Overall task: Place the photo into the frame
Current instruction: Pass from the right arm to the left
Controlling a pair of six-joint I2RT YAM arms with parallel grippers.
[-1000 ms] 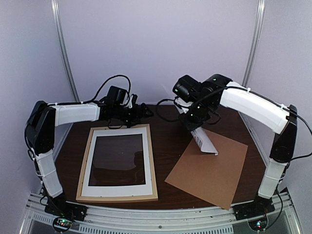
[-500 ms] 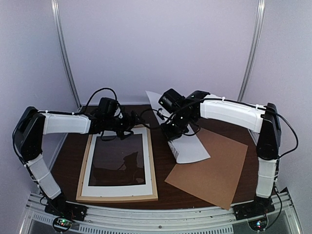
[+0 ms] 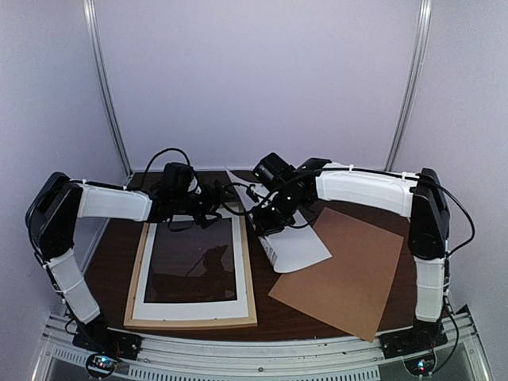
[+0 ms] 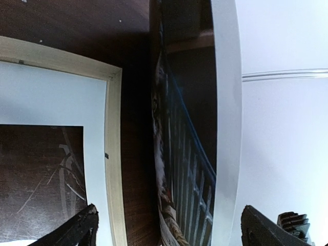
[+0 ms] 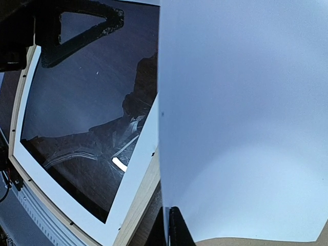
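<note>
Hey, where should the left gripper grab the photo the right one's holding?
Grip the photo by its white border, closing in from above the far end of the frame, one finger on each face. The sheet stands nearly edge-on between the fingers of the open left gripper, while the right gripper pinches another edge.

The frame's (image 4: 114,154) pale wood corner lies on the dark worktop (image 4: 77,20), with a white mat (image 4: 51,97) inside it. Just right of it, the photo (image 4: 228,128) stands nearly edge-on between the gripper's (image 4: 169,230) wide-spread fingertips.
</note>
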